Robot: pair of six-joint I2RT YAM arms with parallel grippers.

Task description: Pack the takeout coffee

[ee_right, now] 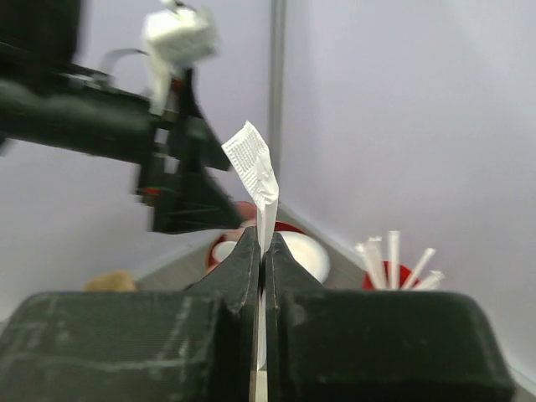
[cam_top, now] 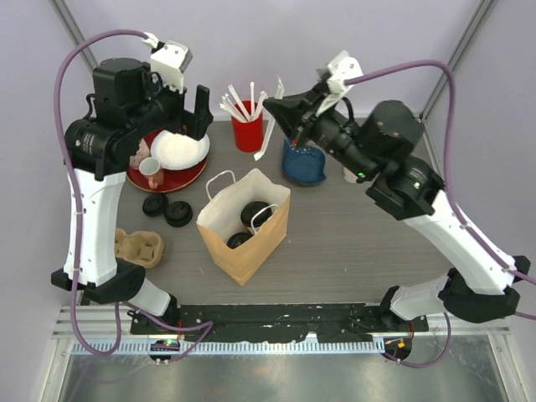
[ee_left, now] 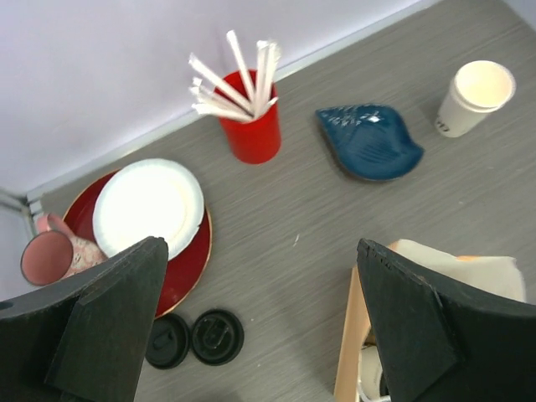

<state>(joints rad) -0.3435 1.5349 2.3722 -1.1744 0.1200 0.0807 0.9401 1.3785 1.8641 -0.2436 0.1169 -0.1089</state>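
Cups [cam_top: 256,214], round, black-lidded, in paper bag [cam_top: 254,249]

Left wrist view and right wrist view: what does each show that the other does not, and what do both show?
Only the left wrist: the blue dish, the lidless cup, two loose black lids, the paper bag. Only the right wrist: a wrapped straw pinched in the right gripper. Both: the red straw holder and white plate.

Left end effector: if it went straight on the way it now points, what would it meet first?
The left end effector would probably meet the back wall first, well above the table; depth is unclear.
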